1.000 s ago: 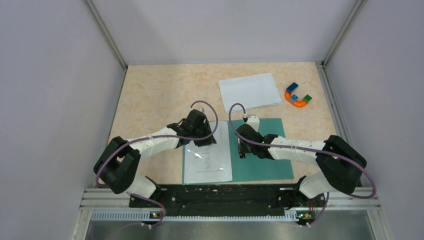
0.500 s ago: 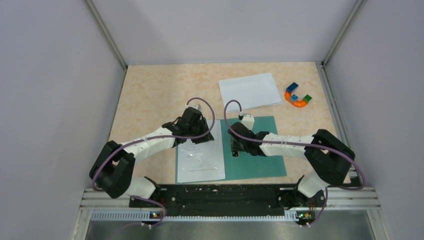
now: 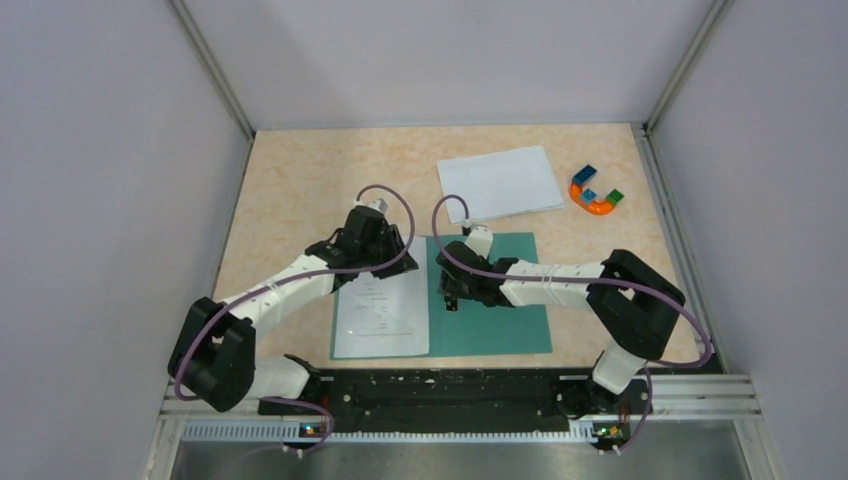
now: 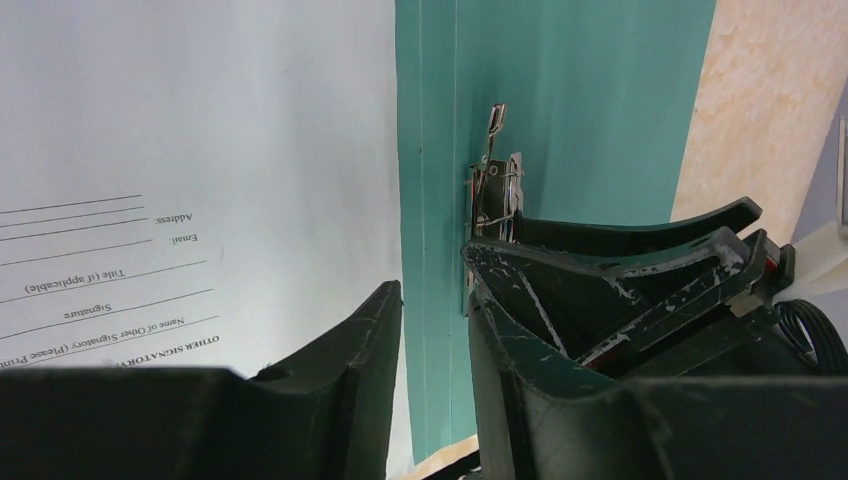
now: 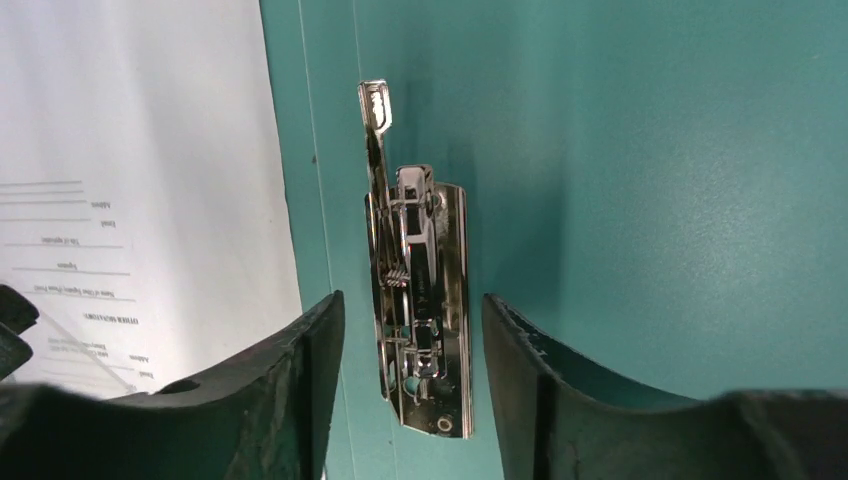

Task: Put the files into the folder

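Observation:
The teal folder (image 3: 500, 322) lies open near the table's front. The printed sheet (image 3: 380, 312) lies on its left half. The nearly blank sheet (image 3: 500, 183) lies apart at the back. My left gripper (image 3: 393, 263) is raised over the printed sheet's right edge by the spine, jaws a narrow gap apart with nothing between them (image 4: 433, 300). My right gripper (image 3: 451, 299) is open, its fingers astride the metal clip (image 5: 420, 280), whose lever (image 5: 376, 105) stands raised. The clip also shows in the left wrist view (image 4: 497, 195), with the right gripper's fingers just beyond it.
A small multicoloured horseshoe toy (image 3: 597, 192) lies at the back right. Grey walls with metal posts close in the table on three sides. The black base rail (image 3: 440, 385) runs along the near edge just below the folder.
The folder and the printed sheet have slid left across the table. Both grippers moved left with them, keeping their places over the spine and clip.

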You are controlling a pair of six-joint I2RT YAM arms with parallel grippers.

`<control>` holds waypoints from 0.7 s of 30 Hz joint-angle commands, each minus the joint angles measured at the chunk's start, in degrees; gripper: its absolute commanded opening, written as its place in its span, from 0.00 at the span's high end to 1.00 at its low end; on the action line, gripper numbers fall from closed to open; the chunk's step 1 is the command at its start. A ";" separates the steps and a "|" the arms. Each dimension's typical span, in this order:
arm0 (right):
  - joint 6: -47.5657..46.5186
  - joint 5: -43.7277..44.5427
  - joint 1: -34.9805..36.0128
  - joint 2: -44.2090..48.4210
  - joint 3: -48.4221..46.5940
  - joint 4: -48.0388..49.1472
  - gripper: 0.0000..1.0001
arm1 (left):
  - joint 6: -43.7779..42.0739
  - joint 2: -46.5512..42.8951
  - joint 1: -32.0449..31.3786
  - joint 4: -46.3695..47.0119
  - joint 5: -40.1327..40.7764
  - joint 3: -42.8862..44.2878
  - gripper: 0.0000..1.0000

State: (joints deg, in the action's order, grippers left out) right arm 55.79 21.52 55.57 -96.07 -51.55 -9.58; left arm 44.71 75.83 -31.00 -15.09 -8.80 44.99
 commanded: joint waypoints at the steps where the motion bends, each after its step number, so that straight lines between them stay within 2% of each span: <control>1: -0.04 1.81 0.11 4.05 -0.67 0.59 0.40 | -0.53 -1.18 1.40 0.25 -1.95 3.47 0.63; 3: -0.71 1.82 -1.06 7.22 -0.34 0.63 0.32 | 0.28 -0.72 2.00 0.79 -1.51 5.48 0.59; 6: -1.25 -0.16 -5.92 13.17 0.84 0.79 0.24 | -0.34 1.57 2.89 3.02 2.13 10.23 0.51; 9: -2.62 -4.74 -14.63 19.64 5.11 5.31 0.19 | -2.87 6.47 5.13 6.48 4.40 16.57 0.47; 12: -4.11 -8.47 -25.12 23.35 7.01 8.45 0.15 | -6.11 13.57 8.44 10.55 2.86 25.08 0.42; 15: -4.96 -10.34 -32.43 23.97 7.53 11.30 0.12 | -8.03 23.01 11.62 12.51 0.06 35.36 0.39; 17: -4.13 -13.03 -37.11 22.58 8.25 13.93 0.12 | -10.01 30.22 13.04 14.25 -4.57 43.03 0.38; 21: -1.20 -17.14 -42.91 17.41 9.07 20.67 0.12 | -12.80 43.65 14.48 13.58 -7.58 57.66 0.37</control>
State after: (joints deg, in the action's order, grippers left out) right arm 52.77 10.26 16.49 -74.48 -43.40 2.72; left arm 36.62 110.50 -17.56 -4.08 -11.46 92.01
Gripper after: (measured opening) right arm 0.880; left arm 0.627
